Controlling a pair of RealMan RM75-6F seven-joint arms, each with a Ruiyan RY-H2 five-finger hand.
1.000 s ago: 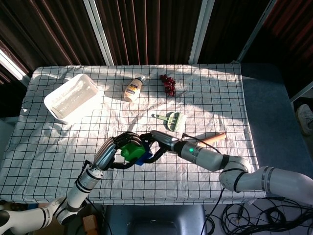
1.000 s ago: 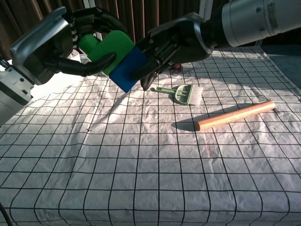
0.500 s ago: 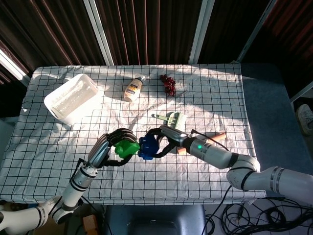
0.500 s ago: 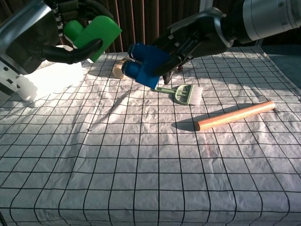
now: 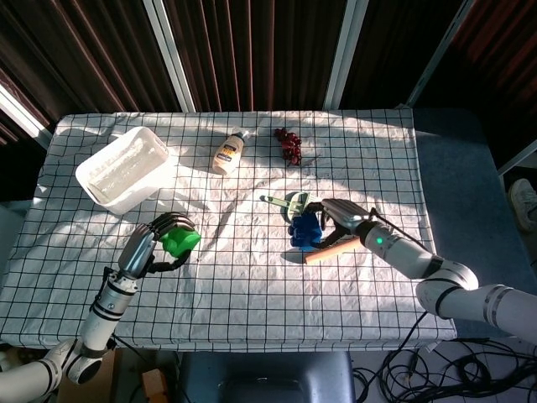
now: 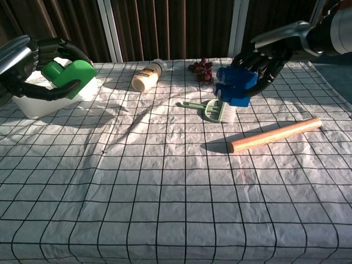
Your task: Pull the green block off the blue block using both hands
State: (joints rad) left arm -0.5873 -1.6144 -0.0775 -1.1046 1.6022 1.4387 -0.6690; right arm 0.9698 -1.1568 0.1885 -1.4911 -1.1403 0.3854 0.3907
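The green block (image 5: 178, 242) (image 6: 70, 74) and the blue block (image 5: 304, 230) (image 6: 236, 87) are apart, each held above the table. My left hand (image 5: 155, 243) (image 6: 38, 69) grips the green block at the left side, fingers wrapped around it. My right hand (image 5: 337, 220) (image 6: 269, 52) holds the blue block at the right, over the small brush and near the wooden rod. A wide gap of tablecloth lies between the two blocks.
A green hand brush (image 5: 291, 206) (image 6: 212, 109) and a wooden rod (image 5: 331, 248) (image 6: 275, 135) lie under the right hand. A white tub (image 5: 126, 168) (image 6: 38, 104), a bottle (image 5: 228, 152) (image 6: 146, 77) and red grapes (image 5: 289, 144) (image 6: 201, 68) sit toward the back of the checked cloth.
The green block has come off the blue one. My left hand moved left with the green block while my right hand moved right with the blue block.
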